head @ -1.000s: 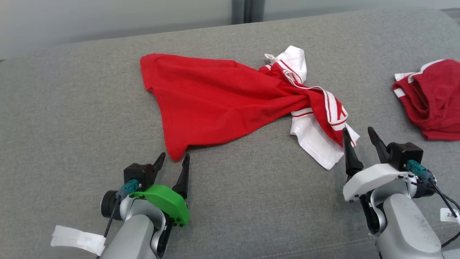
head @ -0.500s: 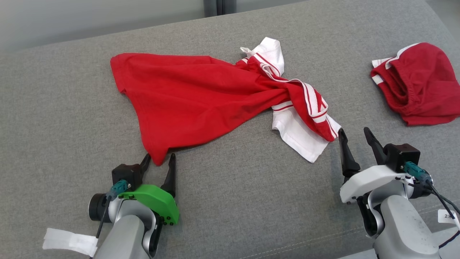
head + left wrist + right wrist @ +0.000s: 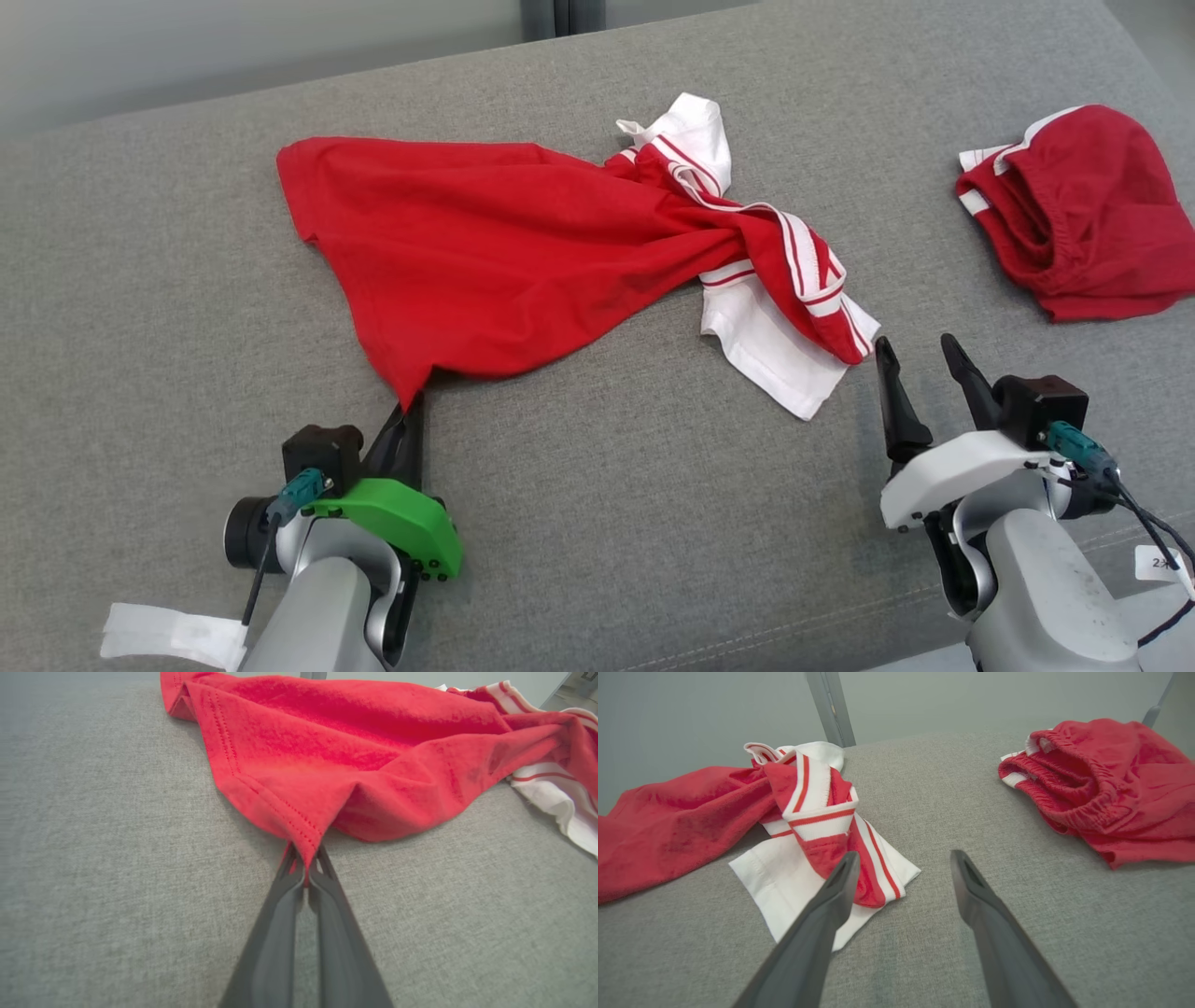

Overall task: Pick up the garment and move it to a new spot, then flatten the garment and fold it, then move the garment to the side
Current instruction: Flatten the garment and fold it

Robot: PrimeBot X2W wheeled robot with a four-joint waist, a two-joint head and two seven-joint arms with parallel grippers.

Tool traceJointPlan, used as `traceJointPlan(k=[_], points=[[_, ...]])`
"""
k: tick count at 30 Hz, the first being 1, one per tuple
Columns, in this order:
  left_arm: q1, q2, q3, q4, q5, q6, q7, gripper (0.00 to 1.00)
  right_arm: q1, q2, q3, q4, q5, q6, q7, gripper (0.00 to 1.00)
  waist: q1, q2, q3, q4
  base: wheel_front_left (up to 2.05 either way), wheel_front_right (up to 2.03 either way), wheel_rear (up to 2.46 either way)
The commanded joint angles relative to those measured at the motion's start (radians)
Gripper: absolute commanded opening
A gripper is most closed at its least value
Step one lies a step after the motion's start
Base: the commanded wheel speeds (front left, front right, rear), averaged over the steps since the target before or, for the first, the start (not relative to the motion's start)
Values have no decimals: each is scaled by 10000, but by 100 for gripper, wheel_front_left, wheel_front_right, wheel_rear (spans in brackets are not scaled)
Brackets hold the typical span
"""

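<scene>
Item: one moment, head view read from left edge to right.

- Left claw (image 3: 411, 411): lower left of the frame, green housing, fingers pressed together on the lowest corner of the shirt. The left wrist view (image 3: 306, 858) confirms the stitched hem corner pinched between the two fingertips.
- Shirt (image 3: 523, 243): red, with white sleeves and red-and-white striped trim. It lies across the upper middle of the frame on the grey fabric surface (image 3: 607, 485). The red body is spread toward the upper left and narrows to the gripped corner. The bunched, twisted sleeve end lies right of centre. It also shows across the top of the left wrist view (image 3: 350, 751) and at the left of the right wrist view (image 3: 677, 821).
- Right claw (image 3: 915, 343): lower right, white housing, fingers spread wide and empty, tips just beside the white sleeve edge. In the right wrist view (image 3: 905, 856) its left finger overlaps that sleeve.
- Shorts (image 3: 1083, 215): red, elastic waist, white trim, crumpled at the upper right, well apart from the shirt (image 3: 1111, 788).
</scene>
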Motion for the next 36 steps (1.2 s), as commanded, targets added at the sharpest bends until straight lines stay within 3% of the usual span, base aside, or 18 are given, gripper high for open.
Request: traceJointPlan(k=[1,7,12,13,20,23,24,25,30,36], points=[[29,47,139,-152,94,-116,-2,0,163,-37,-166,45,135,-9,-29,100,0,-1,-221,152,0,0,0],[242,399,73,-594,958,-335,0,0,646,11,-625,156,362,-9,-29,100,0,-1,-1128,1039,0,0,0],[-95,1494,-789,-372,1569,-414,-2,0,1005,62,-755,204,581,-5,-29,100,0,-1,-1620,1872,0,0,0],[-95,1494,-789,-372,1569,-414,-2,0,1005,62,-755,204,581,-5,-29,100,0,-1,-1620,1872,0,0,0],[-412,3375,-3751,-133,-415,-415,775,0,1029,77,-198,229,1063,-5,-29,100,0,-1,-1520,2045,0,0,0],[-275,3942,-4261,197,-1285,-412,936,0,946,68,-39,274,1048,-7,-29,100,0,-1,-1434,1870,0,0,0],[-231,4003,-4241,434,-1452,-411,866,58,926,64,-24,286,1019,-5,-29,100,0,-1,-1423,1807,0,0,0],[-205,3956,-4097,718,-1626,-394,758,100,917,71,-21,281,983,-5,-29,100,0,-1,-1428,1758,0,0,0],[149,3211,-3685,1847,-2121,97,276,100,774,81,170,224,703,-5,-29,100,0,-1,-1494,1664,0,0,0],[-21,2300,-3158,1341,-1941,557,-28,100,-79,-54,981,319,510,-5,-29,100,0,-1,-1219,2286,0,0,0]])
